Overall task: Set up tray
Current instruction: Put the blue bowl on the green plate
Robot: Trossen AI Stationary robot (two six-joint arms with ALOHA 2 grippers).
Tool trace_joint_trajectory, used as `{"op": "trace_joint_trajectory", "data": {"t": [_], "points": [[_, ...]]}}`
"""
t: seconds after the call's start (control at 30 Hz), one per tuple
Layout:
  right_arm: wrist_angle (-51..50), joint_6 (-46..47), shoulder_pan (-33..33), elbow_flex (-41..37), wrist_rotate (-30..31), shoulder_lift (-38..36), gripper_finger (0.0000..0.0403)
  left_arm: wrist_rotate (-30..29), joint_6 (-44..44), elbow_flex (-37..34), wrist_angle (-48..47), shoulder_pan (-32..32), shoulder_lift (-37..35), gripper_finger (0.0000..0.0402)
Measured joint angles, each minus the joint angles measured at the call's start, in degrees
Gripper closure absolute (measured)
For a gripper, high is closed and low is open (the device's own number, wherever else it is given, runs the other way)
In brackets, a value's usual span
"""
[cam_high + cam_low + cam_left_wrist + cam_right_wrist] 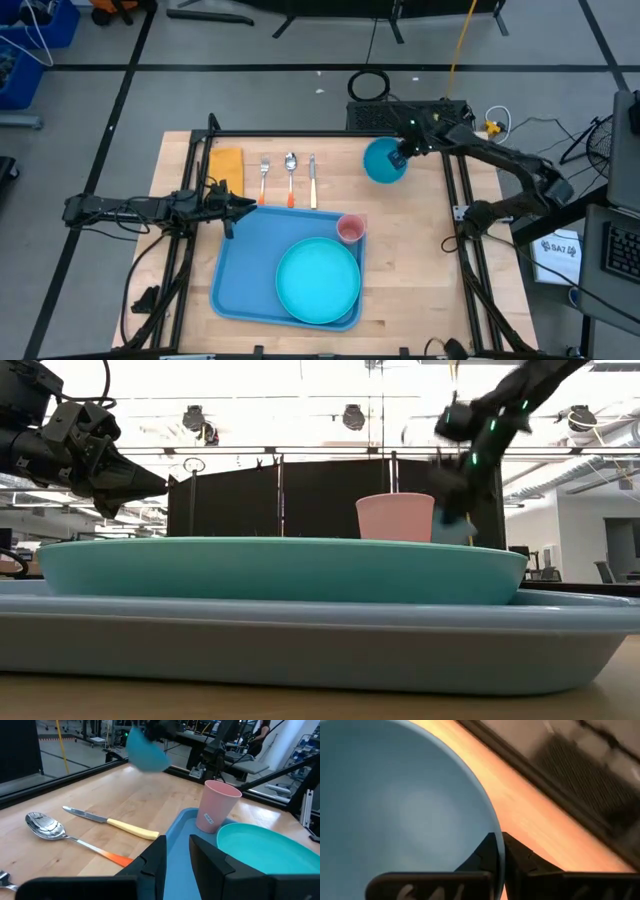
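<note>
The light-blue tray [238, 262] lies flat on the wooden table, with a round teal plate [318, 280] on it and a pink cup [350, 229] standing upright at its far right corner. My left gripper [232, 207] hovers over the tray's far left corner and touches nothing. In the left wrist view its fingers [177, 855] stand a narrow gap apart, above the tray [177, 827]. My right gripper [402, 155] is near the table's far edge, shut on a blue bowl [382, 162]. That bowl [145, 750] also shows in the air in the left wrist view. My right gripper [499, 840] pinches the bowl's rim [492, 827] between its two fingers, one finger inside the bowl [405, 805] and one outside. The bowl is lifted clear of the table and tilted.
A fork [264, 178], a spoon [290, 175] and a knife [312, 180] lie side by side on the table just beyond the tray's far edge. A yellow napkin [227, 165] lies to their left. Bare wood shows to the right of the tray.
</note>
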Motion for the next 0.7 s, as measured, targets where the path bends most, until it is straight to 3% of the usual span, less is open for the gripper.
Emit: {"op": "trace_joint_trajectory", "data": {"t": [0.2, 0.33, 0.47, 0.7], "points": [[5.85, 5.72, 9.52, 0.03, -8.15, -9.87, 0.0402, -0.02, 0.67, 0.00, 0.04, 0.00, 0.00, 0.0314], [9.67, 8.94, 21.23, 0.05, -8.24, -11.99, 0.0402, -0.02, 0.70, -0.02, 0.26, -0.04, -0.02, 0.0314], [12.73, 11.32, 33.11, 2.12, -5.69, -10.31, 0.0402, -0.02, 0.70, -0.04, 0.48, -0.04, -0.01, 0.0314], [10.64, 11.88, 47.98, 12.14, -2.07, 0.36, 0.0402, -0.04, 0.59, -0.04, 0.50, -0.04, -0.01, 0.0314]]}}
